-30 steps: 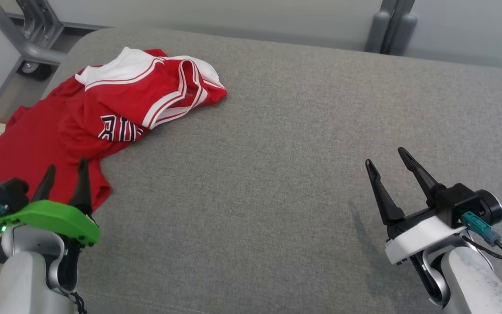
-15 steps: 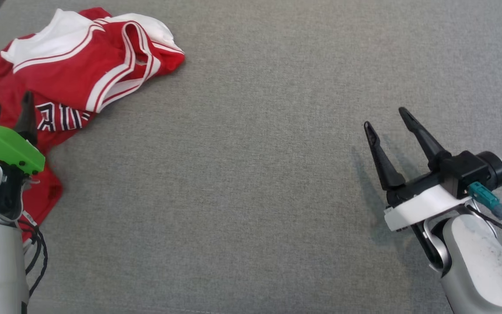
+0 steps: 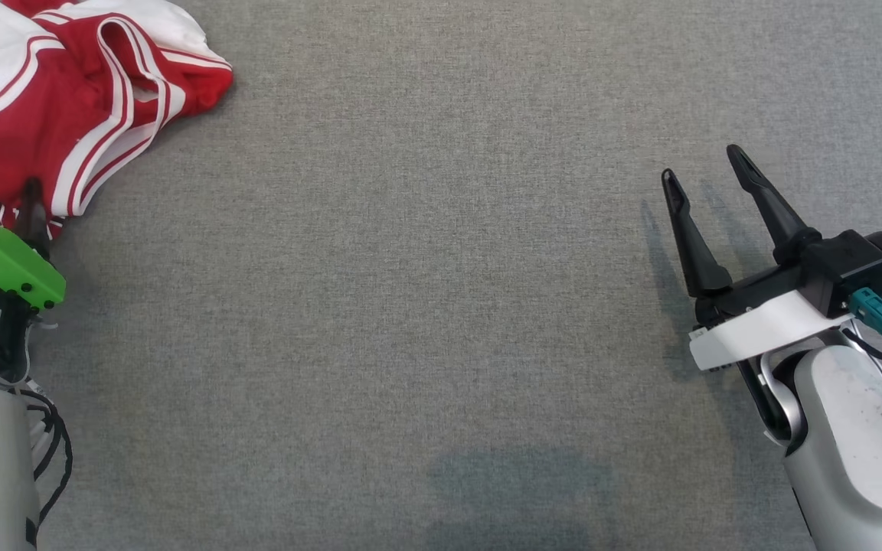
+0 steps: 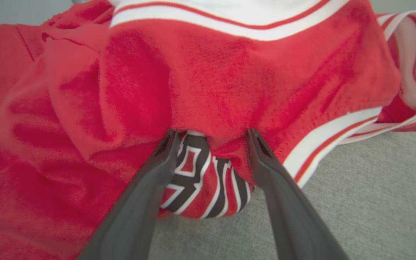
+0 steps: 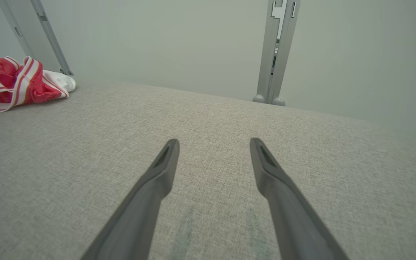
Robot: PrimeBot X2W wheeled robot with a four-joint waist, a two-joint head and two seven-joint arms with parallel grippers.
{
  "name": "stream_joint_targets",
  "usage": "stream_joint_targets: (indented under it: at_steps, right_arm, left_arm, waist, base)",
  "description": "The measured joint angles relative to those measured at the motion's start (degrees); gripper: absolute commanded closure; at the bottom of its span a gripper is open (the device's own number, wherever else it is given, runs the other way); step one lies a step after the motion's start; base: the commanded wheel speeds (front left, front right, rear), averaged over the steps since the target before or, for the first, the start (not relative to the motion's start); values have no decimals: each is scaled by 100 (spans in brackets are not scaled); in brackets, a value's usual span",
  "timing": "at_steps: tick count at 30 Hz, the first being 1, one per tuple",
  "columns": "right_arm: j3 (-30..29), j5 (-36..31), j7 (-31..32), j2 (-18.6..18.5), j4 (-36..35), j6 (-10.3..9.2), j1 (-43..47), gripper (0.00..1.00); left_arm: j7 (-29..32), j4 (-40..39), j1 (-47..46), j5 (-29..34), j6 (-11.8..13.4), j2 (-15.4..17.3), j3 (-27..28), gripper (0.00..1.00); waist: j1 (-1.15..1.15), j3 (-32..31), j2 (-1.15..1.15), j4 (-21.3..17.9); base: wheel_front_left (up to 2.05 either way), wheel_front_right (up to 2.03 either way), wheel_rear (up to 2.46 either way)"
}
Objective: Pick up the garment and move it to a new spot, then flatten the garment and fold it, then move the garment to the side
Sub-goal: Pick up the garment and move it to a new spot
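The garment (image 3: pixel 66 99), a red jersey with white trim and dark lettering, lies crumpled at the top left of the grey padded surface (image 3: pixel 410 268). My left gripper (image 3: pixel 8 200), under its green cover, reaches into the garment's near edge. In the left wrist view the garment (image 4: pixel 229 72) bulges over my left gripper (image 4: pixel 212 134); its fingers stand wide apart, tips under a red fold, a lump of lettered cloth between them. My right gripper (image 3: pixel 702 164) hovers open over bare surface at the right, far from the garment (image 5: pixel 16 86). Nothing lies between the fingers of the right gripper (image 5: pixel 214 141).
Beyond the far edge of the padded surface stand a grey metal post (image 5: pixel 278 54) and a slanted frame bar (image 5: pixel 49 36) against a pale wall. Bare grey padding spans the stretch between the two arms.
The head camera has tilted down and shifted, so the garment now sits at the picture's corner. My left gripper has advanced from the garment's hem into the lettered part. The right gripper stays open.
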Motion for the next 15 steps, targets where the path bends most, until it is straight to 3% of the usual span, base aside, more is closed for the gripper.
stream_joint_targets:
  at_steps: [1,8,12,15]
  right_arm:
    - [-24,0,0,-2,3,0,1,0]
    - [-132,12,-7,40,102,-4,31,0]
    - [-157,23,-15,90,149,-4,98,0]
    - [-120,81,-15,232,197,-4,122,0]
  left_arm:
    - [-38,52,-36,11,0,-1,-11,100]
    - [-597,-177,-316,566,-33,48,-494,100]
    - [-798,-600,-651,706,-200,-223,-968,100]
    - [-870,-1003,-778,710,-345,-690,-1599,100]
  waist:
    - [0,2,0,-11]
    - [-1,-159,0,16]
    - [-1,-272,0,46]
    - [-1,-413,0,66]
  base:
    - [0,0,0]
    - [0,0,0]
    - [0,0,0]
    - [0,0,0]
